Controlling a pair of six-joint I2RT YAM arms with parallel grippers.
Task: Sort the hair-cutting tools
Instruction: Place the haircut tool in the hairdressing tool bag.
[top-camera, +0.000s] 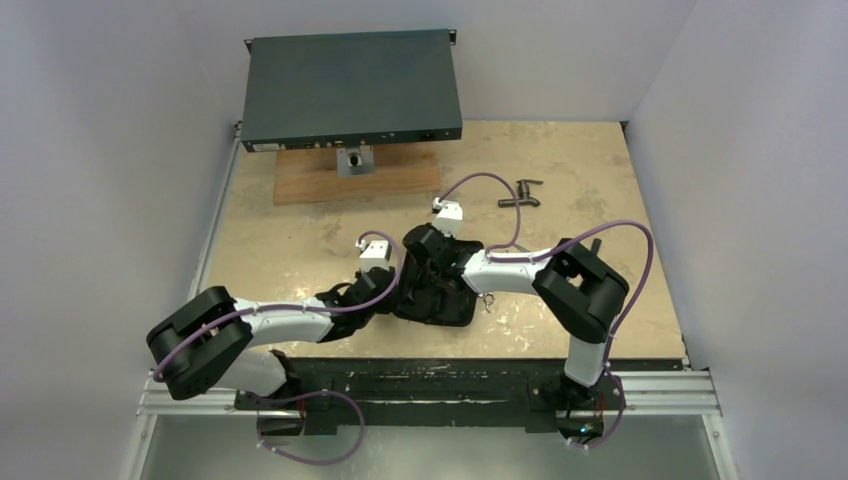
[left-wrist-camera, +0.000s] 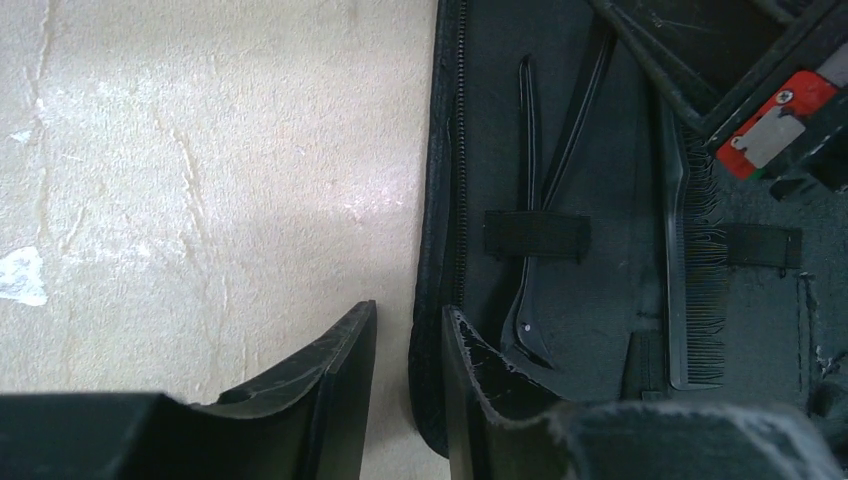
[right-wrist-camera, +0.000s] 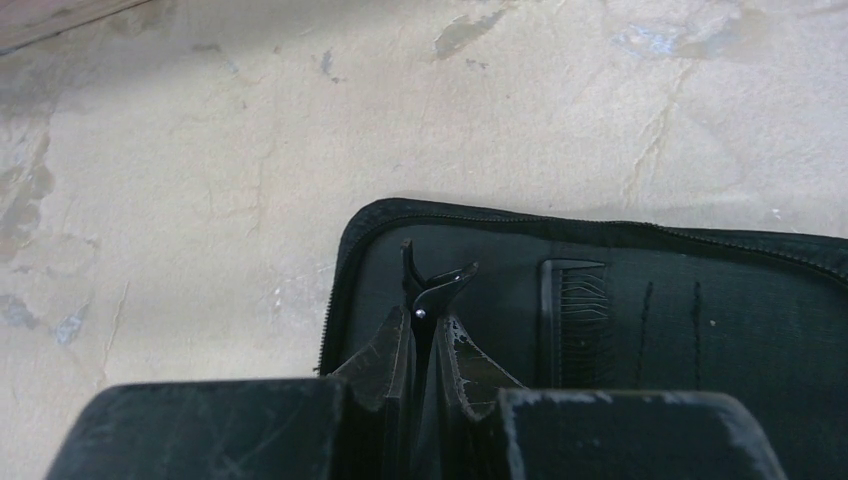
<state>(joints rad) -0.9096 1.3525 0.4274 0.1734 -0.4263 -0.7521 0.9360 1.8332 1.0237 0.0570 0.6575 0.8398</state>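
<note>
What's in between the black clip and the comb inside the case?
Just bare black lining of the case, between clip and comb; the right wrist view shows it.

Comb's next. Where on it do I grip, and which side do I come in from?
Probably near the comb's square, toothed end, coming straight down with one finger on the solid spine and one on the tooth tips. It lies flat in the case, spine toward the clip, teeth toward the strap, and no strap visibly crosses it. Its narrow end is partly hidden.
</note>
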